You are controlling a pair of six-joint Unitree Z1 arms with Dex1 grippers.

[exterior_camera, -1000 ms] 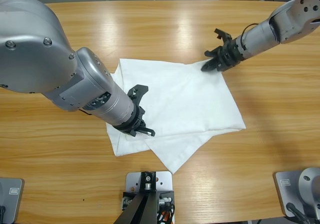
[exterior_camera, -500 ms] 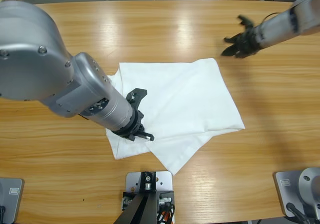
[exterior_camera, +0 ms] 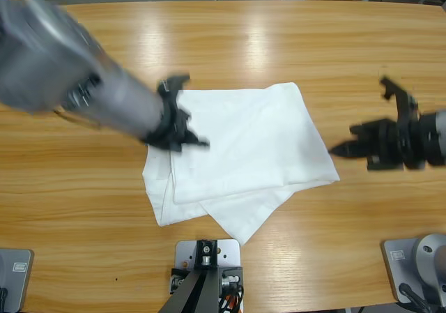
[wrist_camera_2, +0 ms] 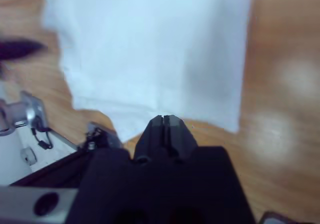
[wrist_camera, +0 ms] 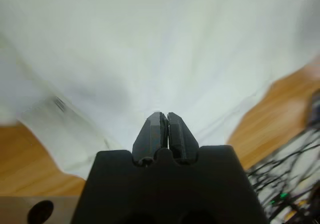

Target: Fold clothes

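- The left end effector (wrist_camera: 165,121) has its jaws pressed together with nothing between them. Seen from above, this left end effector (exterior_camera: 182,123) hangs over the shirt's far-left part.
- Directly ahead of and under it lies the white T-shirt (wrist_camera: 150,49), partly folded, with a small label (wrist_camera: 50,109) showing off to its left on a lower layer.
- The right end effector (wrist_camera_2: 165,126) is likewise closed and empty, off the cloth, with the shirt's edge (wrist_camera_2: 150,49) just ahead of its tip.
- From above, the right end effector (exterior_camera: 348,148) sits over bare desk (exterior_camera: 279,34) just beside the T-shirt (exterior_camera: 244,139), whose lower layers stick out unevenly toward the camera.
- Risk, as I judge it: neither end effector holds cloth, so the loose top layer could slip if brushed.
- A closed tip dragged across the fabric would bunch it and spoil the fold lines.
- Grabbing several layers at once at the uneven corner would skew the next fold.
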